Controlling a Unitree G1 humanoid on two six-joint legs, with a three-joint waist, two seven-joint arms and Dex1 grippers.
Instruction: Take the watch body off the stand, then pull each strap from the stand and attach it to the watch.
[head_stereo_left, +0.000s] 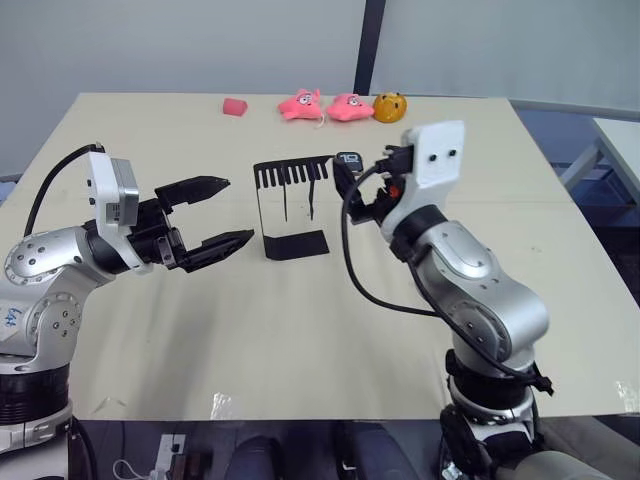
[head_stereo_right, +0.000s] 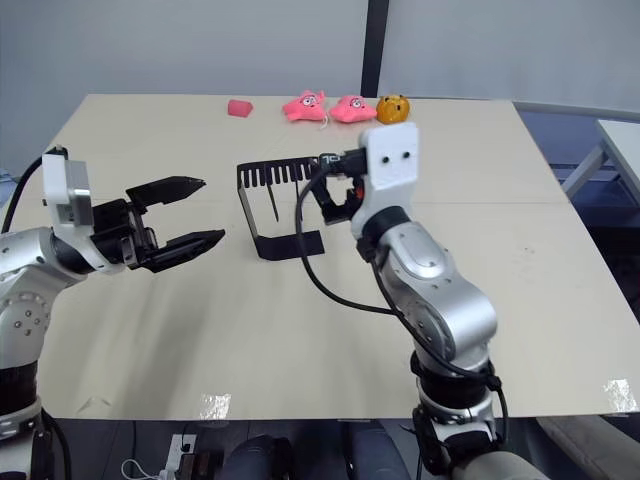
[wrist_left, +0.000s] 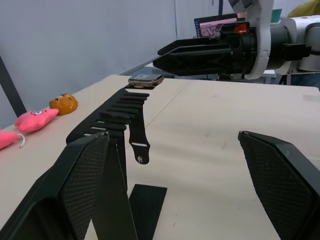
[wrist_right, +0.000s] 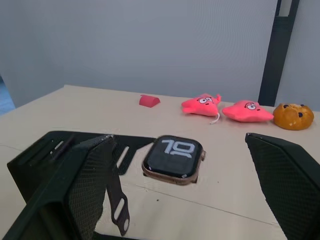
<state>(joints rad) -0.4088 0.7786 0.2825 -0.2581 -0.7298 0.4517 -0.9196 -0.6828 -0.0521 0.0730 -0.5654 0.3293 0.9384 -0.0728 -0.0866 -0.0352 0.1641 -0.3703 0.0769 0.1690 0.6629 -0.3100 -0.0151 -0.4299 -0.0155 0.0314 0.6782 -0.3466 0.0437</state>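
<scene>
Two open end effectors, left (head_stereo_left: 218, 213) and right (wrist_left: 172, 55), flank one stand (head_stereo_left: 291, 205).

head pair: high, facing forward and down over the table (head_stereo_left: 150, 350), both arms in frame | left wrist: low, close to the left of the stand (wrist_left: 112, 115), facing the right gripper (wrist_left: 200, 52) | right wrist: close over the watch body (wrist_right: 173, 159) | shared: stand, watch body

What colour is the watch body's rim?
The watch body has a coppery-gold rim around its black screen, clearest in the right wrist view.
</scene>
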